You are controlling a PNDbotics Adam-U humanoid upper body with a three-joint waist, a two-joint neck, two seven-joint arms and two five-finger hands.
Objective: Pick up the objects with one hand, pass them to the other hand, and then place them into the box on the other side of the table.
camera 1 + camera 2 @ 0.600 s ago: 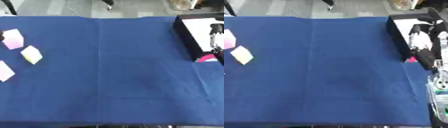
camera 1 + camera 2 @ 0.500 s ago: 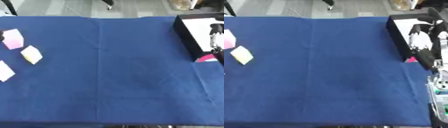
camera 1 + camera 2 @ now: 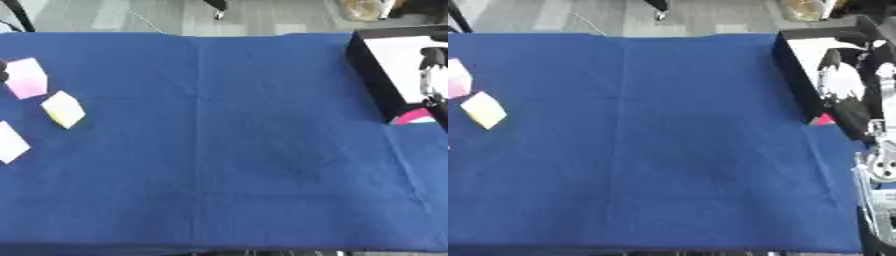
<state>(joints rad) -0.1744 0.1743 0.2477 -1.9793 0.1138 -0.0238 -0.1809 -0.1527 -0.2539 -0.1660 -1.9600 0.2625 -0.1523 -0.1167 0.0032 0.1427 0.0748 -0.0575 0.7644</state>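
On the blue cloth at the left edge lie three small blocks: a pink block (image 3: pixel 26 78), a yellow block (image 3: pixel 64 109) and a pale block (image 3: pixel 10 143). The black box (image 3: pixel 371 75) with a white floor stands at the far right. My right hand (image 3: pixel 843 89) reaches over the box from the lower right, its fingers (image 3: pixel 829 64) stretched out above the white floor and holding nothing I can see. A bright pink piece (image 3: pixel 411 117) shows at the box's near end, just under my wrist. My left hand is out of sight but for a dark fingertip at the left edge, by the pink block.
The blue cloth (image 3: pixel 227 150) covers the whole table between the blocks and the box. My right forearm (image 3: pixel 877 165) runs along the table's right edge. Grey floor and dark stand legs show beyond the far edge.
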